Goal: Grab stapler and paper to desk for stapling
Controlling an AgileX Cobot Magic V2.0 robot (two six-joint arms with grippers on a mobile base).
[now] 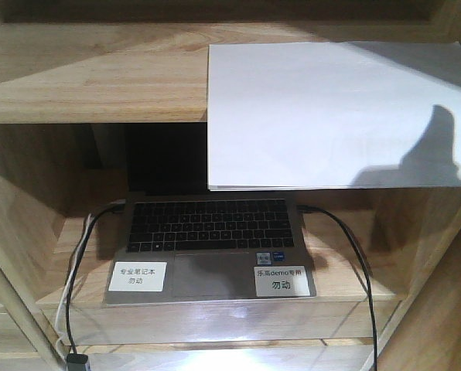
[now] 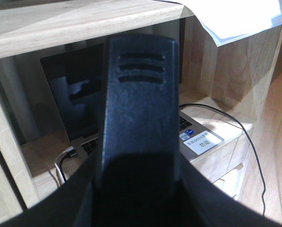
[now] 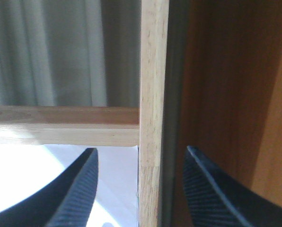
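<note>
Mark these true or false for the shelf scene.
The plain white sheet of paper overhangs the upper light-wood shelf's front edge. True.
The grey laptop is closed. False: it is open, keyboard showing.
The right claw is clamped on the paper. False: it is open and empty.
Two white labels sit on the laptop's palm rest. True.
The left claw holds a black grooved stapler. True.

I found the plain white rectangular paper lying flat on the right side of the light wooden upper shelf. Its near edge overhung the shelf's front lip, and a dark shadow fell across its right part.
</note>
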